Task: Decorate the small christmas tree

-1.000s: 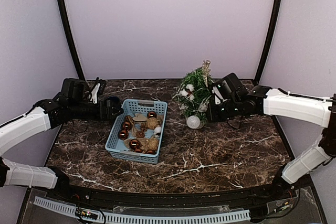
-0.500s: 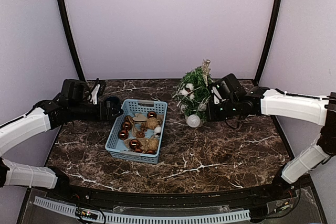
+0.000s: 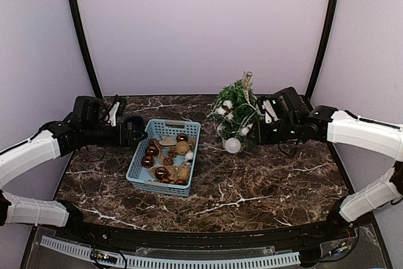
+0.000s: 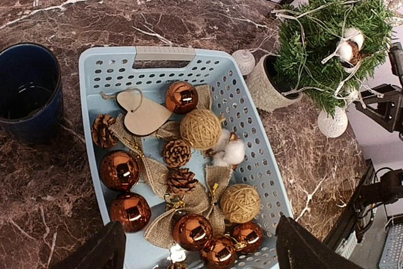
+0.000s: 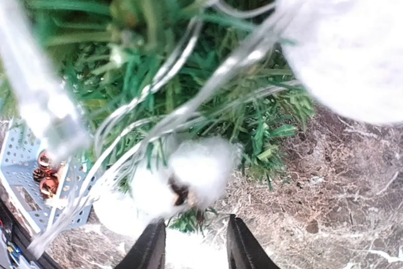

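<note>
Your left pincer (image 4: 198, 253) is hovering with its jaws wide apart above the blue basket (image 4: 253, 149) of ornaments. Your right pincer (image 5: 192, 250) is standing slightly apart and gripping nothing, close against the small christmas tree (image 3: 234, 108). The tree is standing upright on the counter (image 3: 271, 181), just right of the basket.

Up close, the tree (image 5: 189, 92) was only a green and whitish blur in the right wrist view. A white blob (image 5: 340, 42) ran off the top right corner; I could not tell what it was. Only the tips of the right fingers (image 5: 150, 250) showed. The left wrist view cut off part of the cup (image 4: 28, 89) and the left fingers (image 4: 94, 253).
</note>
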`<state>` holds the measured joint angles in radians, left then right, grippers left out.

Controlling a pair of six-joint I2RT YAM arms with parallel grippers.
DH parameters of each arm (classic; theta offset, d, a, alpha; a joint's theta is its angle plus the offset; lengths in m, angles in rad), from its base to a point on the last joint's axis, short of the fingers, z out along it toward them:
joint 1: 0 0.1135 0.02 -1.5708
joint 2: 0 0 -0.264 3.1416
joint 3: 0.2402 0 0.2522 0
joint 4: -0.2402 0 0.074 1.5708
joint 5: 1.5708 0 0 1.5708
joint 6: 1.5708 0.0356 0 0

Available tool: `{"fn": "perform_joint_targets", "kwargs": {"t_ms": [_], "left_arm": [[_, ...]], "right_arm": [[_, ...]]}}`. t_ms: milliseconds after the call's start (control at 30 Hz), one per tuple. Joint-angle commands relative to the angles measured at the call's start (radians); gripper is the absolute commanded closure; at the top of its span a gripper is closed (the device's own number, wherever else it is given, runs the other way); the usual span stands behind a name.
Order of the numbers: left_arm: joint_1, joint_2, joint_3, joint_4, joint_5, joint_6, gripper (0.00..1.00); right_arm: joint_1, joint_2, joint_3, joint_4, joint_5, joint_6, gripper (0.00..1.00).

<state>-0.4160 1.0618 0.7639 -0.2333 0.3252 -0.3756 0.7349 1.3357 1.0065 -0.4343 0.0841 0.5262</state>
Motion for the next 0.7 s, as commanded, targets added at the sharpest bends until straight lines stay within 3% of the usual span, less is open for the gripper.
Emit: {"fn": "perform_joint_targets", "kwargs": {"t_ms": [0,333,667], "left_arm": [[0.006,-0.028,-0.019,0.015,0.012,-0.008,0.15],[0.006,-0.067,-0.034,0.006,-0.006,-0.016,0.15],[0.006,-0.132,-0.056,-0.021,-0.048,-0.038,0.15]], "right_arm": [[-0.005,-0.050,-0.030,0.001,-0.001,-0.003,0.60],[-0.005,-0.167,-0.050,-0.039,0.004,0.014,0.48],[-0.008,-0.299,-0.041,-0.055,0.054,0.084,0.45]]}}
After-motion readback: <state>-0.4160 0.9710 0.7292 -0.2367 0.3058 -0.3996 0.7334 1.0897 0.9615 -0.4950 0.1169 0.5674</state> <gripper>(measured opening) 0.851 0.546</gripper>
